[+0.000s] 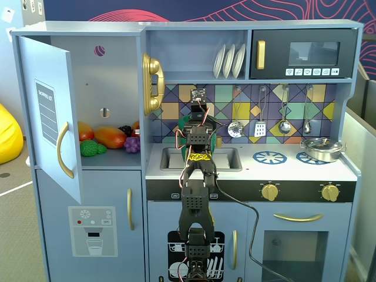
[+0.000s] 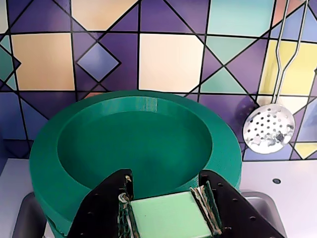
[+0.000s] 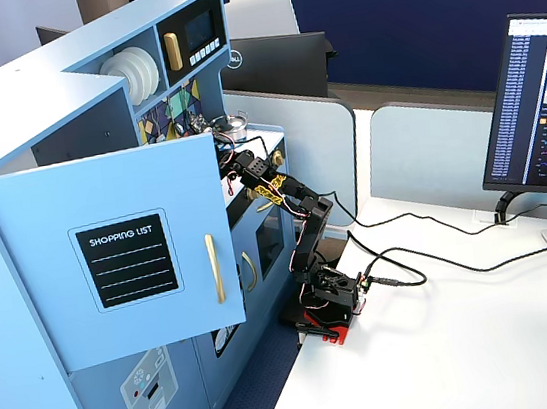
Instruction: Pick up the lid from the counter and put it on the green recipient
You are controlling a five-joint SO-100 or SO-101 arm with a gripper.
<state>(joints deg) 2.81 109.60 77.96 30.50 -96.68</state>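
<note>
Nothing yet covers the green recipient (image 2: pixel 44 158): in the wrist view its round mouth gapes open, standing on the surface against the tiled wall, behind the arm in a fixed view (image 1: pixel 183 126). At its near rim the gripper (image 2: pixel 166 179) has its jaws closed on a pale green piece (image 2: pixel 168 215). I cannot tell whether that is the lid's knob or the pot's strap handle. No lid disc shows clearly anywhere. Seating the lid is still to do, by my reading. A skimmer (image 2: pixel 267 129) hangs to the right.
</note>
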